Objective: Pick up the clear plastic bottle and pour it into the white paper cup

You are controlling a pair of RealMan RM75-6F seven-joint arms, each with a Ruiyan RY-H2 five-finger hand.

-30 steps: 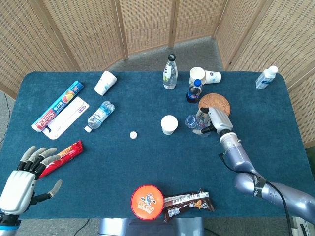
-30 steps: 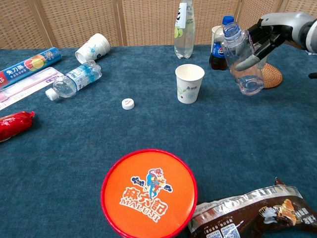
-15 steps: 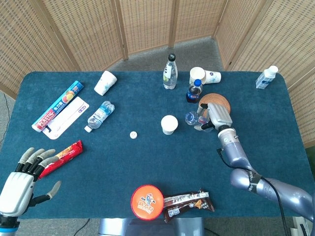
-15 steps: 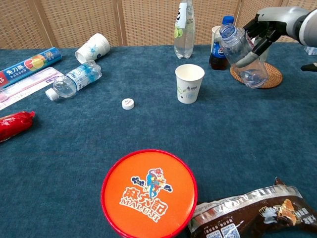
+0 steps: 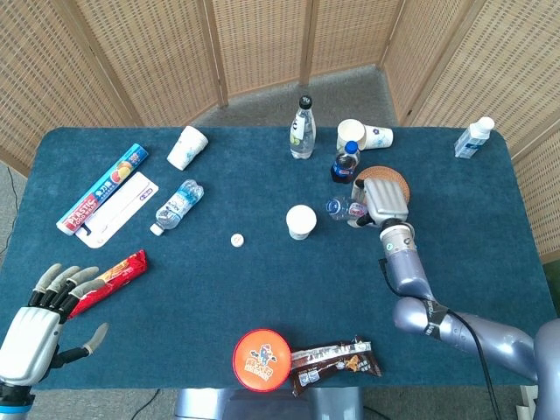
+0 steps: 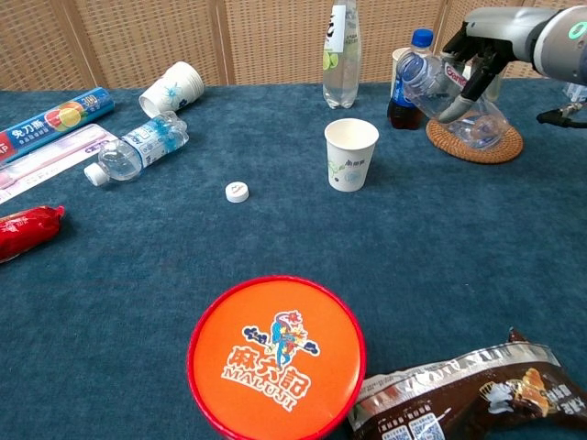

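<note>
Both hands were in view, and only your right hand (image 6: 477, 50) had anything in it. Its fingers were wrapped round the clear plastic bottle (image 6: 449, 96), which you held off the blue table (image 6: 110, 293) and tipped steeply — open neck pointing left and up, base lower to the right, over the round woven coaster (image 6: 477, 147). The bottle's mouth was near the white paper cup (image 6: 351, 154) but to its right and not above it; the cup stood upright near the table's middle, with a small white bottle cap (image 6: 238, 191) lying well to its left. Just behind the tilted bottle stood a dark cola bottle with a blue cap (image 6: 408, 87).

Your left hand (image 5: 39, 319) sat at the near left corner, fingers spread wide and holding nothing, its fingertips at the edge of a red snack packet (image 5: 109, 280) in the head view — whether they were touching it, you could not tell from there.
</note>
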